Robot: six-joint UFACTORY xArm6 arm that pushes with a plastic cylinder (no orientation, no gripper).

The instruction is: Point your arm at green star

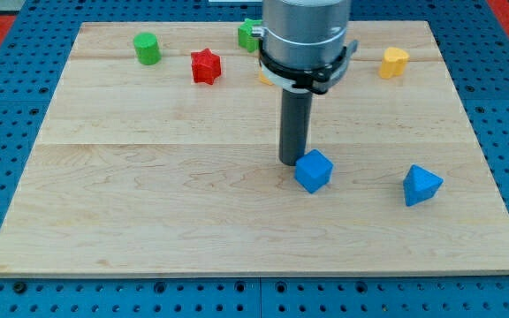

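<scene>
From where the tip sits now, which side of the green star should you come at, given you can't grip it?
No grip is possible, only a touch from my tip. The green star lies at the view's top, half hidden behind the arm. I would probably approach its bottom-left face, since that side shows; the blue cube beside my tip stays behind.

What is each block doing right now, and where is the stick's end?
My tip: on the board, at the blue cube's upper left, about touching.
Blue cube: resting beside the tip.
Blue triangular block: alone, view's right.
Green star: partly hidden behind the arm, far from the tip.
Red star: flat, untouched.
Green cylinder: upright, untouched.
Yellow block: untouched, shape unclear.
</scene>
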